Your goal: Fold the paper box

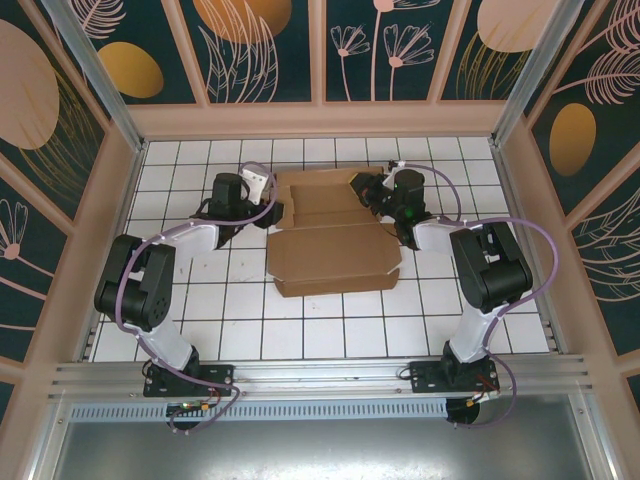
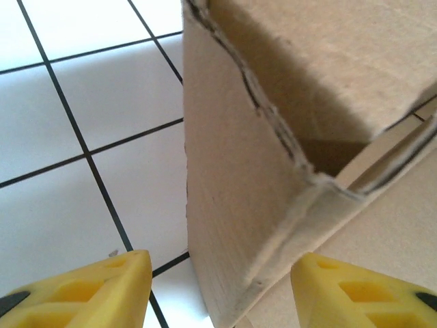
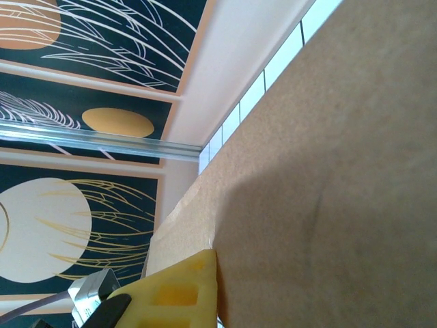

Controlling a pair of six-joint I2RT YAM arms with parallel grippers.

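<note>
One box (image 1: 330,255): matte brown cardboard, creased flaps, a ragged cut edge. Its upright wall stands between my left gripper's (image 2: 218,290) two blocky yellow fingers (image 2: 95,287), spread wide. My right gripper (image 1: 372,192) shows one yellow finger (image 3: 181,290) flat against a smooth panel; grip unclear.

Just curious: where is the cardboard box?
Top view: the paper box lies mid-table on the tiles, between the left tool and right tool.

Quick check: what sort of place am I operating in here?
Probably a purpose-built robot cell, not a home: a white gridded tabletop, aluminium frame posts, and leaf-patterned wall panels closing it in.
</note>
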